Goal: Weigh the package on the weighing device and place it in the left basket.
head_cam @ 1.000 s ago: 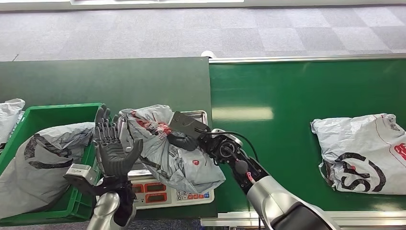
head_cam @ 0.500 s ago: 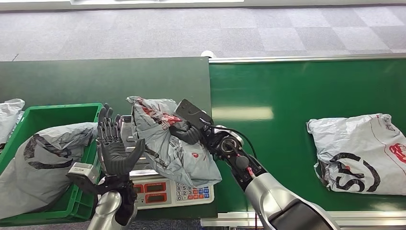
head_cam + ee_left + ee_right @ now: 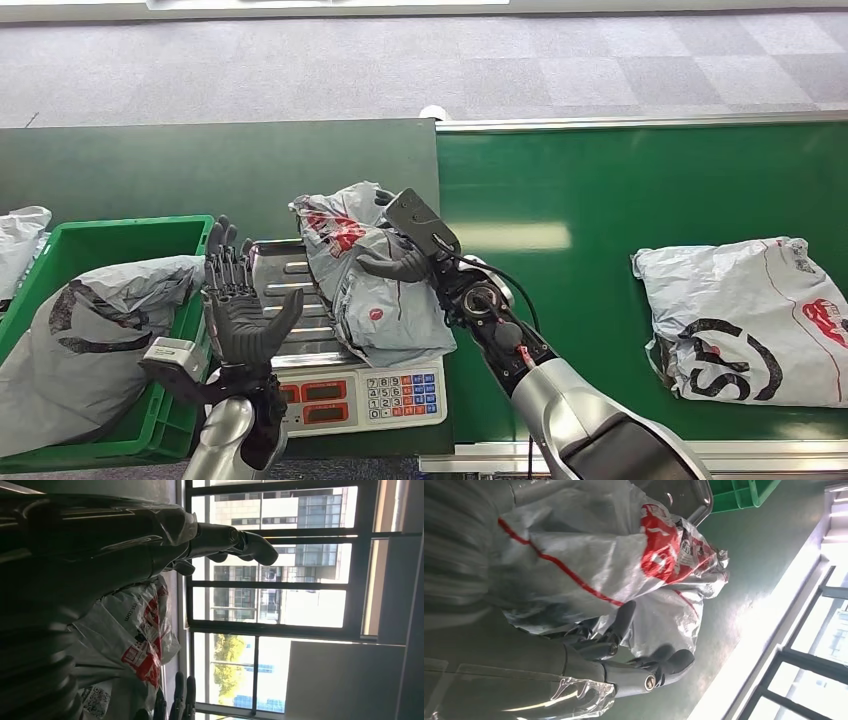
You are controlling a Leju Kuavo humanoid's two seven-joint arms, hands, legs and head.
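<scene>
- The right hand [image 3: 405, 262] is letting go of the crumpled grey plastic package with red print [image 3: 370, 290], which rests on the ribbed steel pan of the weighing scale [image 3: 285, 300].
- The left hand [image 3: 238, 310] stands upright beside the scale, fingers apart, holding nothing.
- The green plastic basket [image 3: 120, 232] on the dark green tabletop [image 3: 200, 170] holds another grey bag [image 3: 80, 340].
</scene>
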